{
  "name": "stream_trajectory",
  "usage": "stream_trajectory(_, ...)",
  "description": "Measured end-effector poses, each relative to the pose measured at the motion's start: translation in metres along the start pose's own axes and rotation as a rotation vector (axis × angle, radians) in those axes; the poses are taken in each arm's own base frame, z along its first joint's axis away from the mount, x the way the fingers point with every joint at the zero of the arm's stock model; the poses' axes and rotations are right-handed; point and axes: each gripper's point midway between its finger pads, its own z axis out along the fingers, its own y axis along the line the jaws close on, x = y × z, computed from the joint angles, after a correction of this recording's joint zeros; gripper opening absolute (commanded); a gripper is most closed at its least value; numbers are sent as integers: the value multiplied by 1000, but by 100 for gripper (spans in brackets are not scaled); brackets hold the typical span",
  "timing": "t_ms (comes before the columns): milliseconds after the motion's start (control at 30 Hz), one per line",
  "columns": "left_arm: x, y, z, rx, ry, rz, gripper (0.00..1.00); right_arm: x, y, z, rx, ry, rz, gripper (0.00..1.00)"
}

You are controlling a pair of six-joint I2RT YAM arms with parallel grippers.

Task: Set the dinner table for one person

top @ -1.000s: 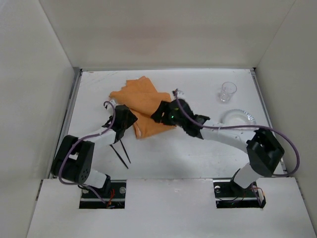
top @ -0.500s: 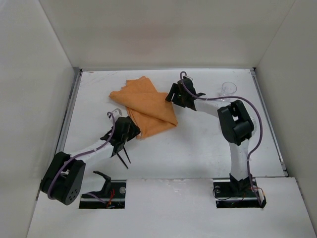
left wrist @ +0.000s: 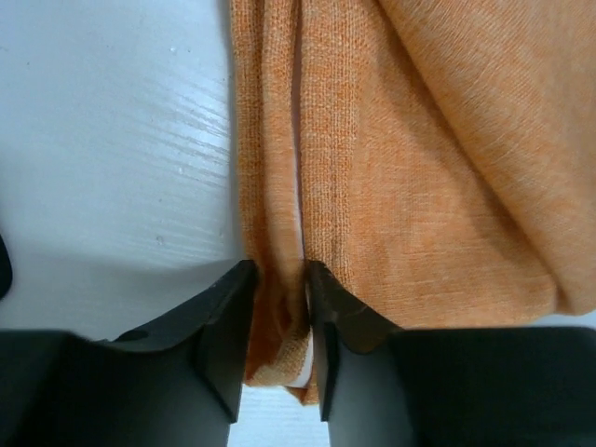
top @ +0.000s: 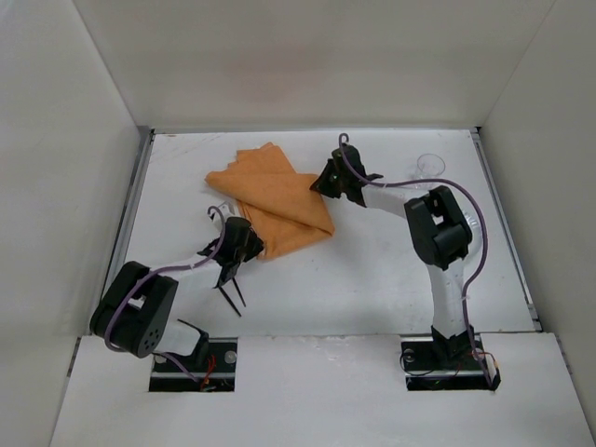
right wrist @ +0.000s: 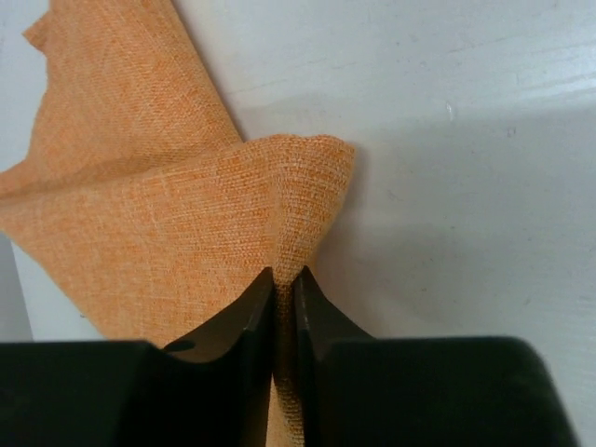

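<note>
Lying matte white, the dinner table bears a folded orange placemat

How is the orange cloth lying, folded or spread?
Folded: orange cloth overlaps itself in layers; left gripper is closing on a fold and right gripper pinches one.

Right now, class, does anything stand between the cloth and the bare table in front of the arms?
Yes: two black sticks lie on the table just on the near side of the cloth, beside the left gripper. Nothing else visible does. The left gripper is closing on the cloth and the right gripper pinches it.
</note>
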Motion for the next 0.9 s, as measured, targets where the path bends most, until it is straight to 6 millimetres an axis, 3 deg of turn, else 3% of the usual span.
stream_trajectory(67, 0, 1, 5, -5, 2, -7, 9, -2, -1, -2, 1, -20, 7, 13)
stream_trajectory(200, -9, 0, 11, -1, -19, -35, 4, -13, -6, -32, 23, -95, 15, 13)
stream_trajectory(333, -16, 3, 15, -9, -39, -59, 3, -40, -19, -106, 45, -250, 54, 14)
stream_trajectory(400, -17, 4, 15, -13, -43, -62, 3, -55, -34, -150, 59, -361, 109, 14)
stream_trajectory(467, -19, 6, 16, -17, -47, -65, 3, -60, -54, -182, 86, -456, 170, 14)
stream_trajectory(533, -21, 6, 16, -19, -52, -70, 3, -47, -78, -194, 133, -487, 211, 15)
stream_trajectory(700, -36, 15, 7, -37, -96, -93, 3, 22, -137, -185, 321, -393, 204, 17)
stream_trajectory(767, -45, 19, 0, -42, -125, -105, 3, 42, -142, -187, 351, -370, 178, 17)
stream_trajectory(900, -61, 26, -16, -61, -186, -114, 4, 62, -127, -200, 341, -375, 124, 22)
